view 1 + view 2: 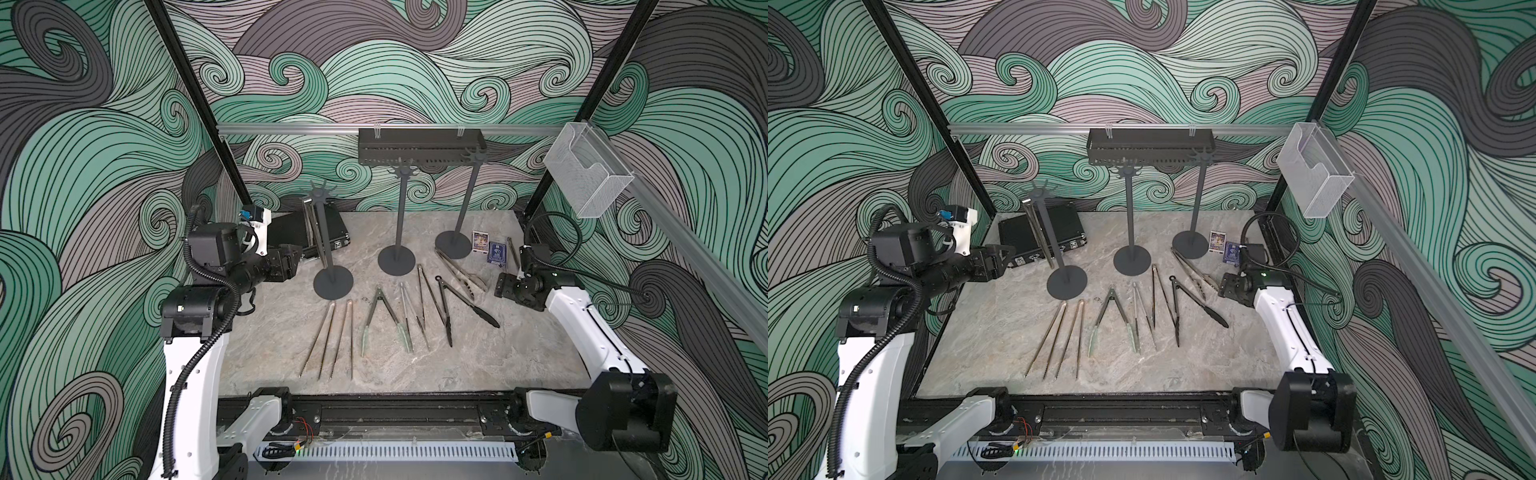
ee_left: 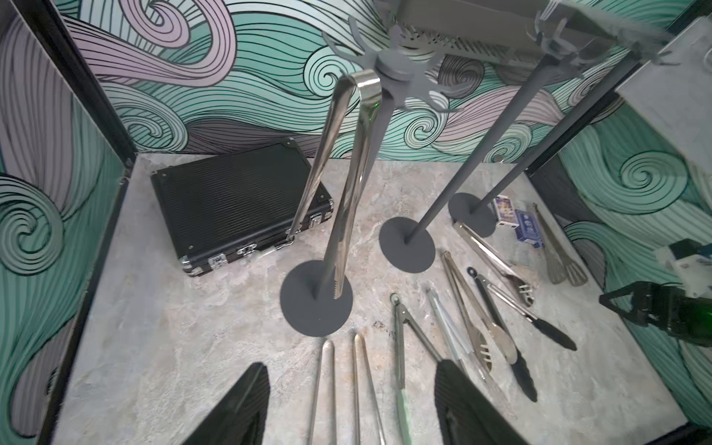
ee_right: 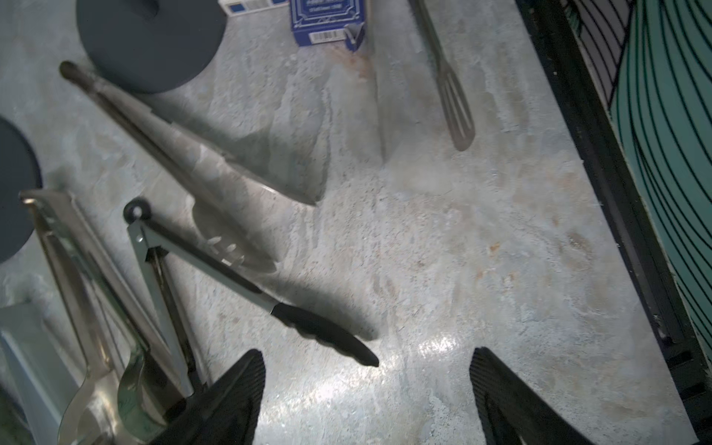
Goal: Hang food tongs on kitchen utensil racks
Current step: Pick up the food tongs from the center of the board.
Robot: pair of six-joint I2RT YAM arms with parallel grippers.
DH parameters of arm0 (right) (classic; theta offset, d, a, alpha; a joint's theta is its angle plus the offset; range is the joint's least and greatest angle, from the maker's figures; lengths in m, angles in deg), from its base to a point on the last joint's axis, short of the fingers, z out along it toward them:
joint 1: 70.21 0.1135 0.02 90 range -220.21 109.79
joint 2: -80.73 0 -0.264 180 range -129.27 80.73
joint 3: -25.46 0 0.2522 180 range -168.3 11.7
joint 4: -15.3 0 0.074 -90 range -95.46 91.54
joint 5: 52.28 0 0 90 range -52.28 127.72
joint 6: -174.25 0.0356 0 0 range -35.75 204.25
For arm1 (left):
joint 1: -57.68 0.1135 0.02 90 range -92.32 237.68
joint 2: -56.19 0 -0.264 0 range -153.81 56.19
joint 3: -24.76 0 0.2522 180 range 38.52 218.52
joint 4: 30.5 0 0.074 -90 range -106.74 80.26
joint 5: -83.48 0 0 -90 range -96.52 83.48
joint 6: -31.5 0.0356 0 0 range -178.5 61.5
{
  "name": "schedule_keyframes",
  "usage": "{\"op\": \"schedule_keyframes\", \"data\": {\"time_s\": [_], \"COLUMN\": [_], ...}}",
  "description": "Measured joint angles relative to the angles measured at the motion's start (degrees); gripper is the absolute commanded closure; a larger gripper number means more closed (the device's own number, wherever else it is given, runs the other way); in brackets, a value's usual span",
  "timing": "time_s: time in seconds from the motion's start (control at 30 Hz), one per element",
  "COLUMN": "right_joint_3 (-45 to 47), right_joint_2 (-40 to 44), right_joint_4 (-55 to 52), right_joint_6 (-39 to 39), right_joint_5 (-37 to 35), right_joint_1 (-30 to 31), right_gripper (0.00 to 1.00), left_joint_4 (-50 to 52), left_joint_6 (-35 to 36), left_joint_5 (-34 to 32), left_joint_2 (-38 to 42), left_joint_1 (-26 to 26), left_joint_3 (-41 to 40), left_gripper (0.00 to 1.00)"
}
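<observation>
Three dark grey kitchen utensil racks stand at the back of the table: left (image 1: 322, 241), middle (image 1: 400, 216), right (image 1: 467, 199). One steel pair of tongs (image 2: 346, 173) hangs from the left rack's crown (image 2: 397, 67). Several food tongs lie flat in front of the racks: two bronze pairs (image 1: 332, 338), a green-tipped pair (image 1: 382, 320), a black-tipped pair (image 1: 461, 307) and a wide steel pair (image 1: 459, 266). My left gripper (image 1: 297, 259) (image 2: 350, 370) is raised left of the left rack, open and empty. My right gripper (image 1: 503, 286) (image 3: 368, 354) is open over bare table beside the black tip (image 3: 327, 335).
A black case (image 1: 1017, 235) lies at the back left behind the left rack. A black slotted shelf (image 1: 419, 145) hangs on the back rail and a clear mesh basket (image 1: 586, 174) on the right rail. Two card boxes (image 1: 488, 247) and slim slotted tongs (image 3: 454, 111) lie back right.
</observation>
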Motion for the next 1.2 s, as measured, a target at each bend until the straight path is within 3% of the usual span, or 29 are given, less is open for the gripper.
{"op": "schedule_keyframes", "data": {"time_s": [0.2, 0.37, 0.57, 1.2], "right_joint_3": [-5.8, -13.9, -22.6, -29.1], "right_joint_2": [-12.0, -23.9, -35.2, -45.9], "right_joint_4": [4.2, 5.7, 6.3, 4.1], "right_joint_6": [-2.6, -5.1, -6.6, -8.4], "right_joint_5": [-1.7, -2.0, -1.9, -1.5], "right_joint_1": [-3.6, -4.2, -4.2, -5.8], "right_gripper": [0.19, 0.34, 0.39, 0.74], "left_joint_4": [-4.0, -5.6, -6.8, -6.7], "left_joint_6": [-3.4, -4.2, -4.2, -3.3], "left_joint_5": [4.8, 6.2, 6.4, 5.4], "left_joint_2": [1.0, 1.0, 0.6, 0.3], "left_joint_1": [-0.2, -0.6, -0.6, -0.6], "left_joint_3": [-4.3, -4.3, -4.4, -4.3], "left_gripper": [0.35, 0.36, 0.35, 0.35]}}
